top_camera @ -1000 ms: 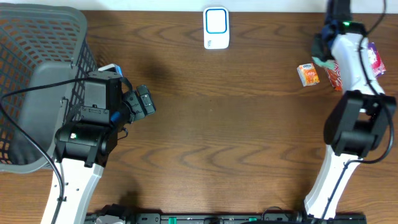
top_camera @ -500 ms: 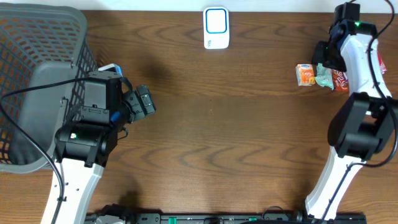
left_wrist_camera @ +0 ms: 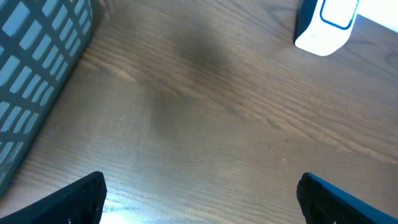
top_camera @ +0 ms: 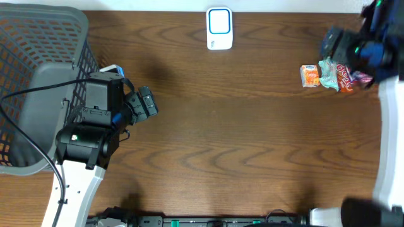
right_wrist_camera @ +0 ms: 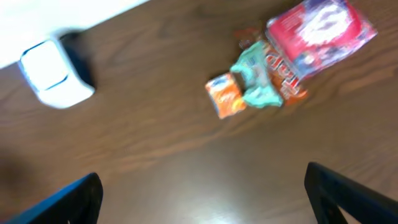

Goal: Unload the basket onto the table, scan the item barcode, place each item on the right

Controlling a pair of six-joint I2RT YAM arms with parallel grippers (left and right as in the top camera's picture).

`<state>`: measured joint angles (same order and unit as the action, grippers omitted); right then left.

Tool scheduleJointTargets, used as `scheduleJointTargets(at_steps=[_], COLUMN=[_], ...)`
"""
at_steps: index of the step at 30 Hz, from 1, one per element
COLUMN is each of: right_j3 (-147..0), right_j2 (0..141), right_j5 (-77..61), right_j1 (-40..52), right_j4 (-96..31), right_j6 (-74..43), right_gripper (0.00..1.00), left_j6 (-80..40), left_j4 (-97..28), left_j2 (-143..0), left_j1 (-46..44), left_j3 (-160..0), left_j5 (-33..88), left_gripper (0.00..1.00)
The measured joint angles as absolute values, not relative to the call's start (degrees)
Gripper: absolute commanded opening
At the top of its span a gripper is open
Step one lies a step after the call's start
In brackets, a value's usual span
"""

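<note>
**Overhead.**
- 1 scanner point(top_camera: 219, 28), at the middle of the surface's far edge.
- 1 basket point(top_camera: 38, 60), at the left edge.
- 3 items near the far right corner, in a row running along the far edge:
  - orange packet point(top_camera: 310, 75), at the end toward the scanner
  - teal packet point(top_camera: 329, 74), touching it
  - red pouch point(top_camera: 364, 77), toward the right edge
- Right hand point(top_camera: 336, 45): blurred, just beyond the row toward the far edge.
- Left hand point(top_camera: 146, 103): well apart, beside the basket.

**Left wrist.** Left hand spread wide and empty, over bare wood.

**Right wrist.** Right hand spread wide, with nothing between its fingers point(right_wrist_camera: 68, 199). The row lies ahead of it.

**Judgement.** Your right arm is much the nearer. You cannot tell which of the 3 gets scanned.
</note>
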<state>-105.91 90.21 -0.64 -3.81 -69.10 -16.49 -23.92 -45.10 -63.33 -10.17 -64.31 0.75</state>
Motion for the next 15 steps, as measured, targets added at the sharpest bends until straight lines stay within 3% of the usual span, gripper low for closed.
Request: scheduleJointTargets(at_steps=[9, 15], right_j3=[-73.8, -60.47], right_j2=[69.23, 63.2], right_j5=[-1.08, -0.62], right_j1=[8.56, 10.74], right_j4=[-56.42, -51.94], right_j6=[-18.13, -18.57], right_gripper=[0.99, 0.99], left_j6=[-23.92, -23.92], left_j4=[-45.12, -45.12], left_j2=[-63.33, -63.33], left_j1=[-10.17, -10.17], left_j3=[-64.31, -64.31], left_j5=[0.75, 0.75], left_gripper=[0.98, 0.98])
